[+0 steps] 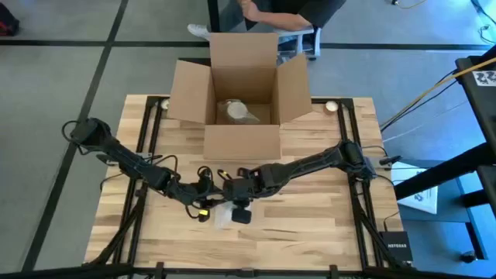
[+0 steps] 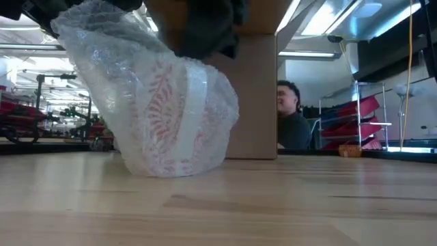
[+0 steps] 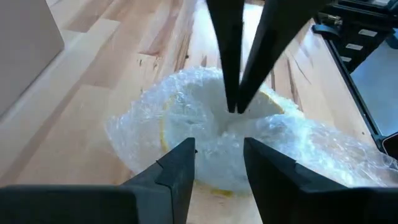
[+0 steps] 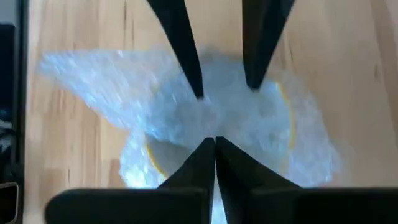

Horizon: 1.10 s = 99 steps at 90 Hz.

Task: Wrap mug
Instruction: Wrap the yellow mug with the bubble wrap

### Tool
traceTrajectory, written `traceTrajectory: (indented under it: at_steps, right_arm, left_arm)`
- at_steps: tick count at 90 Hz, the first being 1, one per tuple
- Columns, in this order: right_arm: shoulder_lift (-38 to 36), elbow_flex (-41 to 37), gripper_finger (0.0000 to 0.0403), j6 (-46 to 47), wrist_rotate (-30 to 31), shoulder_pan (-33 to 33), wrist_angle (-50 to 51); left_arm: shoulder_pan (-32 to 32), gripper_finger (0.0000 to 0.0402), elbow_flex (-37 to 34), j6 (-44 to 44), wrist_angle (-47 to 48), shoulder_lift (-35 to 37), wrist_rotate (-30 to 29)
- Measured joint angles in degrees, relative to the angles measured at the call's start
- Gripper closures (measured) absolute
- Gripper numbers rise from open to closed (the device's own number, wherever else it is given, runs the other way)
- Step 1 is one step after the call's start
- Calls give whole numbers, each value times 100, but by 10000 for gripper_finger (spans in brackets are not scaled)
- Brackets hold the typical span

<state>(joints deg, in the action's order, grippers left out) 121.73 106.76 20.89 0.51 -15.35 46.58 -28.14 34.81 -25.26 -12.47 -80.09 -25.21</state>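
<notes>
One mug with a red-and-white pattern point(image 2: 167, 109), wrapped all round in clear bubble wrap point(image 2: 102, 48), stands on the pale wooden table point(image 2: 273, 205), near its front edge and about in the middle. A strip of clear tape point(image 2: 194, 102) runs down the wrap on the side. Both dark arms reach in and meet right above the mug. The left gripper point(image 3: 217, 163) hangs over the top of the bundle with its two fingers apart, and wrap shows in the gap between them. The right gripper point(image 4: 215, 149) has its fingers pressed together, just above the bubble wrap at the top of the mug. Behind the mug, toward the back of the table, sits an open brown cardboard box point(image 1: 242, 97) with something pale and wrapped point(image 1: 240, 111) inside. A person point(image 2: 292, 116) sits beyond the table, behind the box.
</notes>
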Motion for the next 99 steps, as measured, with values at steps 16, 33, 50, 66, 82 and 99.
traceTrajectory:
  at_steps: [16, 33, 50, 66, 82, 99]
  right_arm:
    - [25, 7, 402, -31, 187, 0, -314]
    - [595, 20, 402, -177, -209, -4, -697]
    - [818, 55, 402, -188, -160, 2, -754]
    - [826, 42, 402, -216, -139, 4, -795]
    - [831, 39, 402, -243, -203, 7, -803]
    - [642, 3, 402, -293, -93, 13, -764]
  left_arm:
    - [0, 279, 0, 2, -2, 0, 0]
    - [-2, 279, 0, -6, -33, 0, 18]
    - [-2, 279, 0, -70, -42, 16, 41]
    - [-2, 279, 42, -176, 138, 307, 278]
    - [-145, 279, 92, 226, 303, 654, 561]
    - [-396, 279, 87, 595, 672, 684, 574]
